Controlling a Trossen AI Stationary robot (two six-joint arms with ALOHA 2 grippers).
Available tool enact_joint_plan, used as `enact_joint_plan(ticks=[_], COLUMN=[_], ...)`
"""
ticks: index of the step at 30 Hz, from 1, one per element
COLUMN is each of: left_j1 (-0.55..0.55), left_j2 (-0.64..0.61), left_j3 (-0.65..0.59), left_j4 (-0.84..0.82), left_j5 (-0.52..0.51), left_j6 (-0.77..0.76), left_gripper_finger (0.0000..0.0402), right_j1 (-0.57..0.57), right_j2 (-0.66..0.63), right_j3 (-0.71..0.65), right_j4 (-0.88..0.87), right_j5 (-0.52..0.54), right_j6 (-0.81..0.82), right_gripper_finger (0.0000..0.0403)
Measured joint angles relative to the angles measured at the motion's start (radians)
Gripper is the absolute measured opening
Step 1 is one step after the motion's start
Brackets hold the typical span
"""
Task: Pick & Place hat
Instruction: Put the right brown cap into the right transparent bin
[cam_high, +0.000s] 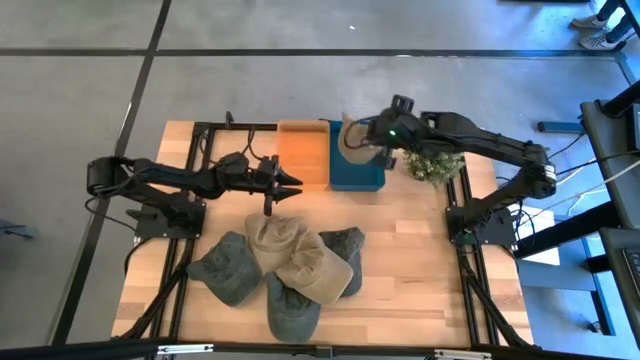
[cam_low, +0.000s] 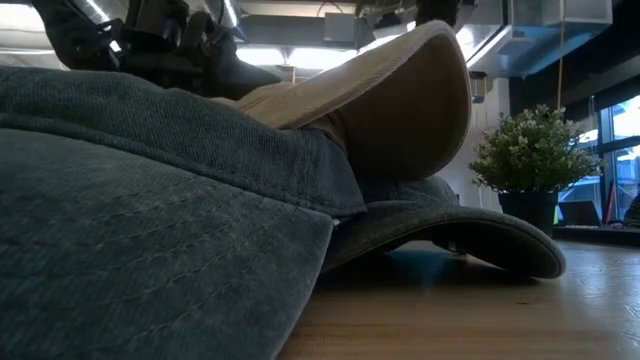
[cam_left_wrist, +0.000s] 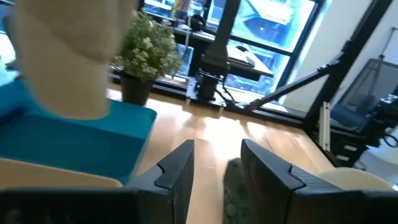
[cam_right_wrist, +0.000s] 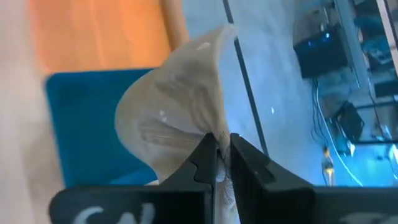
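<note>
right now the right gripper (cam_right_wrist: 217, 163) is pinching a tan hat (cam_right_wrist: 177, 121) by a fold of cloth, its fingers closed tight on it, and is holding it over the teal bin (cam_high: 356, 170). the grip is looking thin, so the hat may be slipping out or catching the bin's rim and flopping outside. the orange bin (cam_high: 303, 152) is sitting just beside, the plant (cam_high: 434, 164) near the other side. the left gripper (cam_high: 282, 186), fingers apart, is hovering above the hat pile (cam_high: 285, 262), leaving open room between.
</note>
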Motion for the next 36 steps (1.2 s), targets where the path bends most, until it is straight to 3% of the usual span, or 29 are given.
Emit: enact_joint_plan(ticks=[19,22,26,36], left_j1=[-0.093,-0.095,-0.095,-0.095], left_j2=[0.000,0.000,0.000,0.001], left_j3=[-0.001,-0.001,-0.001,-0.005], left_j4=[-0.001,-0.001,-0.007,-0.012], left_j5=[-0.001,-0.001,-0.001,-0.002], left_j6=[-0.001,-0.001,-0.001,0.005], left_gripper_finger=[0.0127,0.0127,0.0127,0.0127], right_j1=[-0.213,-0.235,-0.258,-0.265], right_j2=[0.281,0.313,0.346,0.367], right_j3=[-0.002,-0.002,-0.002,-0.003], right_j4=[0.174,0.213,0.251,0.262], right_j5=[-0.019,-0.019,-0.018,-0.021], right_j6=[-0.129,-0.128,-0.145,-0.215], right_gripper_finger=[0.0030,0.0054,0.0081,0.0075])
